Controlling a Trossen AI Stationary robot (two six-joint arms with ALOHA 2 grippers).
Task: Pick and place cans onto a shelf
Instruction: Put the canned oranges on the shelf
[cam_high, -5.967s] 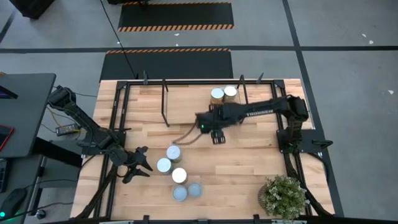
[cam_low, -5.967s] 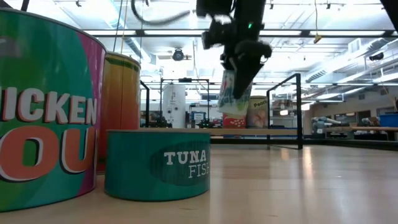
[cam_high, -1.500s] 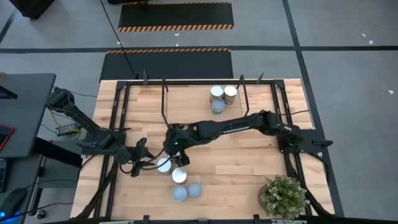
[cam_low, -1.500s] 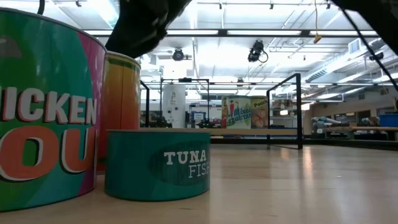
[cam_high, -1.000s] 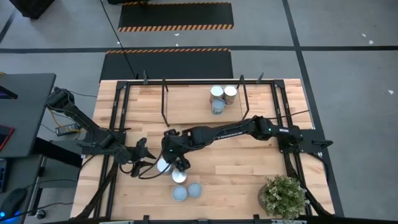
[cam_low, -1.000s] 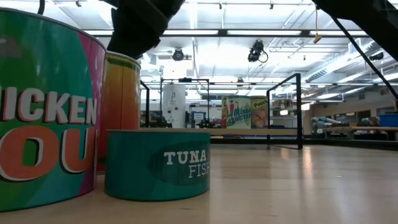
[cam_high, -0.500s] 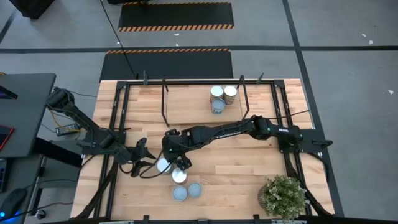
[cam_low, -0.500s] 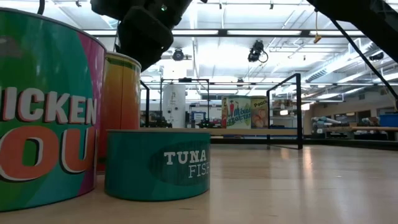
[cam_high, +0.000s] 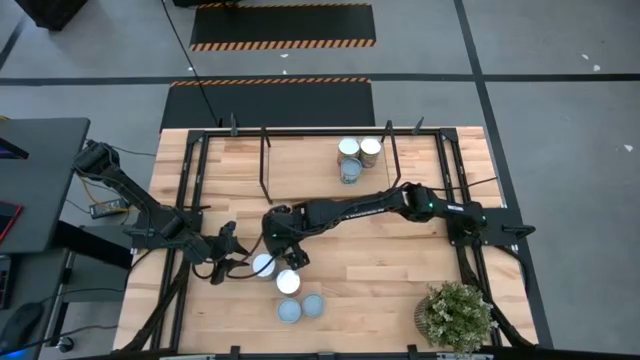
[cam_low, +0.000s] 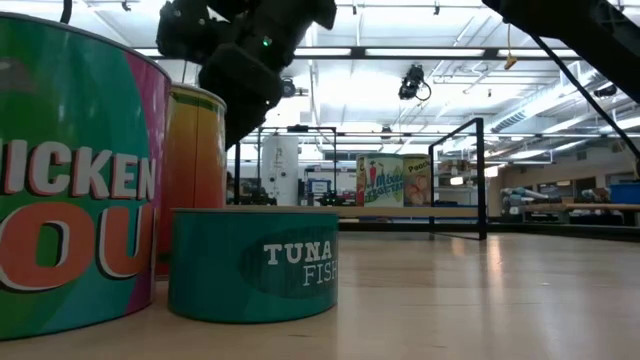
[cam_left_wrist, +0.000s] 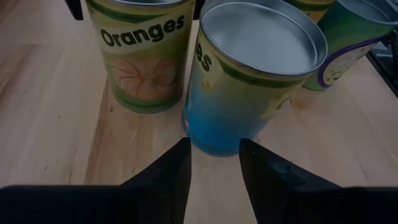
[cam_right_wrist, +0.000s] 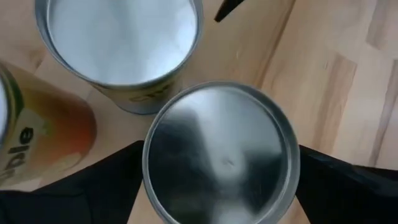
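Note:
Several cans stand near the table's front left. My right gripper (cam_high: 281, 243) reaches down over the farthest of them, a silver-topped can (cam_right_wrist: 221, 158) labelled Oranges (cam_left_wrist: 146, 56), and is wide open. My left gripper (cam_left_wrist: 214, 152) lies low on the table at the left. It points at a blue-and-yellow can (cam_left_wrist: 249, 74), its fingers a little apart with nothing between them. Three more cans (cam_high: 350, 160) stand on the shelf (cam_high: 300, 165) at the far side. My right gripper is open over the Oranges can and holds nothing. The fingers come from above, pointing down. The can stands upright on the table.
An apple-labelled can (cam_right_wrist: 31, 143) and the white-topped can (cam_right_wrist: 118, 50) stand close beside the Oranges can. A chicken soup can (cam_low: 70, 180) and a flat tuna can (cam_low: 250, 265) are nearest the front edge. A potted plant (cam_high: 458, 315) sits at the front right. Black rails (cam_high: 265, 165) frame the shelf.
My right gripper has moved across the table from the far cans to the cans at the front left and come down around the Oranges can. One can has been set down by the two on the far shelf; the other cans have stayed in place.

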